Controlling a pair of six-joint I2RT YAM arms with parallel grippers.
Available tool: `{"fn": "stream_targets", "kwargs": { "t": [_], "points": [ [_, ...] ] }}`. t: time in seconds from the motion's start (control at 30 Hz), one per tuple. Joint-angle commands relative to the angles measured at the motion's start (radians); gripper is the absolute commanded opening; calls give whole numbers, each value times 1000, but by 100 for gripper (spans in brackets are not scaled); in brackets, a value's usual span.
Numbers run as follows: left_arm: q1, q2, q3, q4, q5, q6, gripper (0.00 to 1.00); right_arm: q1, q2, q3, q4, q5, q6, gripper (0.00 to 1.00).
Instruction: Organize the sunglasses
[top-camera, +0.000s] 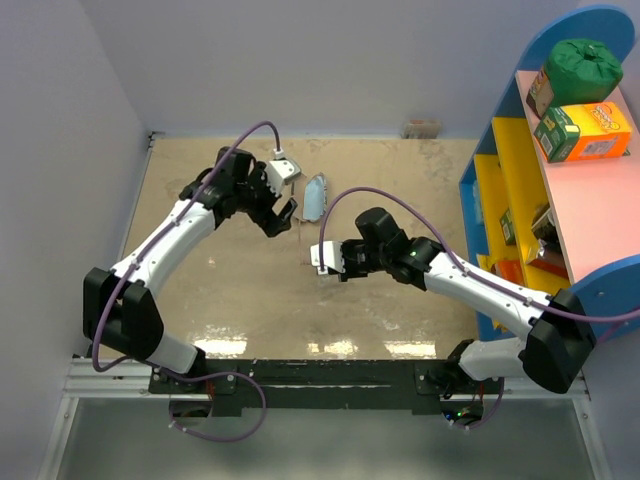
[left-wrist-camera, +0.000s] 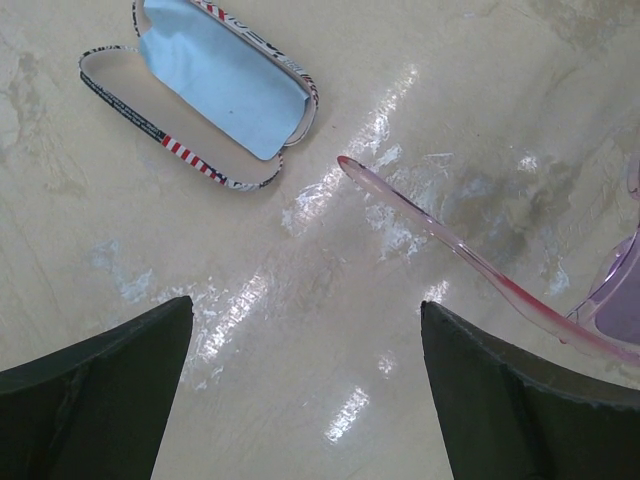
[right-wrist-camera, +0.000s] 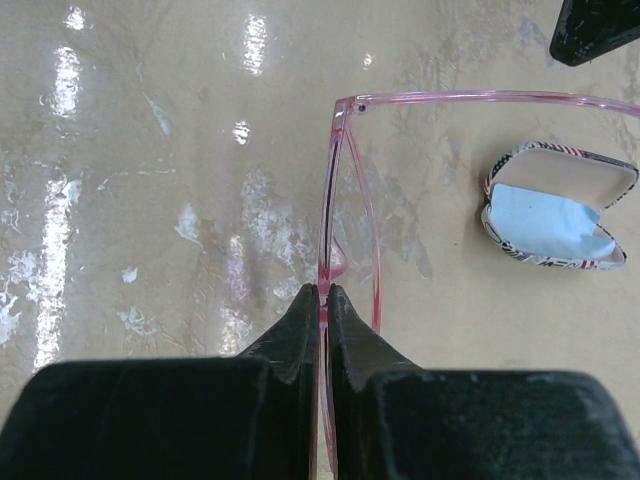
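The sunglasses (right-wrist-camera: 480, 96) have a thin translucent pink frame. My right gripper (right-wrist-camera: 323, 295) is shut on the front frame and holds it edge-on above the table, one arm stretched out across the top of the view. In the left wrist view that pink arm (left-wrist-camera: 450, 245) runs to a pale lens at the right edge. My left gripper (left-wrist-camera: 305, 330) is open and empty, hovering beside the arm's tip. In the top view the left gripper (top-camera: 280, 218) is just left of the case and the right gripper (top-camera: 316, 262) is below it.
The flag-print case (left-wrist-camera: 125, 95) lies open on the table with the light blue cloth (left-wrist-camera: 220, 85) in it; it also shows in the right wrist view (right-wrist-camera: 575, 172) and the top view (top-camera: 314, 198). A coloured shelf (top-camera: 520, 190) with boxes stands at the right.
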Motion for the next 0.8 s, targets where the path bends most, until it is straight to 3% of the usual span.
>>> {"fn": "stream_targets", "kwargs": {
  "t": [0.0, 0.33, 0.77],
  "points": [
    [-21, 0, 30, 24, 23, -18, 100, -1, -16, 27, 32, -25, 7, 0],
    [-112, 49, 51, -13, 15, -1, 100, 1, -16, 13, 39, -22, 14, 0],
    [-132, 69, 53, -19, 1, 2, 100, 1, -22, -1, 47, -8, 8, 0]
  ]
}}
